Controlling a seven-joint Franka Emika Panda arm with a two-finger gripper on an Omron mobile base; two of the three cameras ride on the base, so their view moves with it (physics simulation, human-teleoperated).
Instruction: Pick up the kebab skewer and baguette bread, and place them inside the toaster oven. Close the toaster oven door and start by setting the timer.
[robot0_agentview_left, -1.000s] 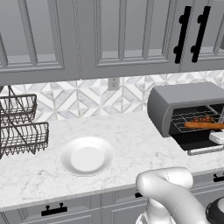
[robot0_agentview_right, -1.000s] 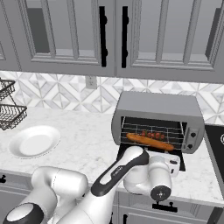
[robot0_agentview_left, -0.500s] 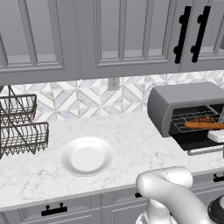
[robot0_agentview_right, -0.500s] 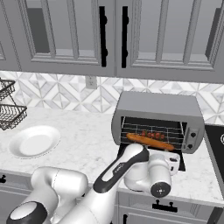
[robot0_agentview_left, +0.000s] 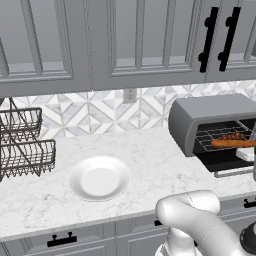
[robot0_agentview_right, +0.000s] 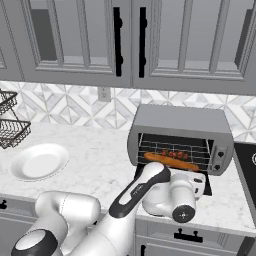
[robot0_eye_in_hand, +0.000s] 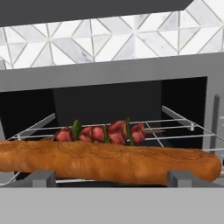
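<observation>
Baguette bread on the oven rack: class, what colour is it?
Orange-brown, with a mottled crust; the baguette bread shows best in the hand view.

I see grey upper cabinets with black bar handles above a tiled backsplash bearing a wall outlet. The marble counter carries a white plate and a wire rack. Grey drawers sit below.
</observation>
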